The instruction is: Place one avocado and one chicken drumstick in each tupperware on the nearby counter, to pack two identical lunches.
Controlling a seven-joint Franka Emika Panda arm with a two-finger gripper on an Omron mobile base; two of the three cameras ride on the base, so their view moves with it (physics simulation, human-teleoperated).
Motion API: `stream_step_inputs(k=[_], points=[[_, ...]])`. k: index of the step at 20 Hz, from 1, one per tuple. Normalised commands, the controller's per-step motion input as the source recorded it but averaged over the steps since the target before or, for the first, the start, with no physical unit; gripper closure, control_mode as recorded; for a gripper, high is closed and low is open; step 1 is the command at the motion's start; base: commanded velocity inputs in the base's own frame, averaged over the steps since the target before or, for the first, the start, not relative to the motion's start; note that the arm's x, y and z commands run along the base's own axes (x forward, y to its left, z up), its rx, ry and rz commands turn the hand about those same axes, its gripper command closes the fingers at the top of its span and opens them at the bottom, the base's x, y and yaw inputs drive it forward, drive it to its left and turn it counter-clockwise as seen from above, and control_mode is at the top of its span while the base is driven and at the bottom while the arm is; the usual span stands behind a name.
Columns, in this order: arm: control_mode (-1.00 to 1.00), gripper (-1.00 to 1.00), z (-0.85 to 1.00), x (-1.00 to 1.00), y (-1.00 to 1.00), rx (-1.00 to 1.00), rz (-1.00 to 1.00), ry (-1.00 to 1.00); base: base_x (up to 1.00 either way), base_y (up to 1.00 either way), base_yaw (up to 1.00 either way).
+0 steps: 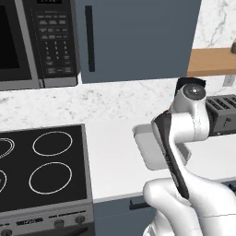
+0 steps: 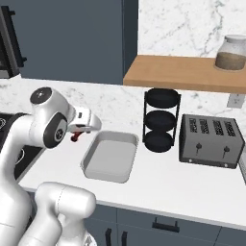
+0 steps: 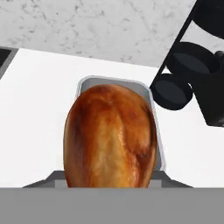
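My gripper (image 2: 79,130) hangs just left of the tupperware (image 2: 110,156), shut on a chicken drumstick (image 3: 110,135). In the hand view the glossy orange-brown meat end sits close to the camera and covers the fingertips. From the right base view only a small red-brown piece of the drumstick (image 2: 75,137) pokes out below the hand. The light-grey tupperware (image 1: 146,148) rests empty on the white counter (image 2: 182,187), and its far rim (image 3: 111,80) peeks out behind the drumstick. The avocado is out of view.
A black three-tier rack (image 2: 161,120) and a dark toaster (image 2: 210,140) stand right of the container. Above them is a wooden shelf (image 2: 182,72) with a jar (image 2: 232,53). A black cooktop (image 1: 41,166) lies to the left under a microwave (image 1: 37,41).
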Motion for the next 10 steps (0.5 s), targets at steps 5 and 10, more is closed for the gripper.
stream_step_inputs(k=[5, 10], points=[[-1.0, 1.0, -0.57, 0.42, -0.28, 0.04, 0.0, 0.21, 0.0, 0.0, 0.0], [-1.0, 1.0, -0.61, 0.44, -0.62, 0.12, 0.0, 0.21, 0.0, 0.0, 0.0]])
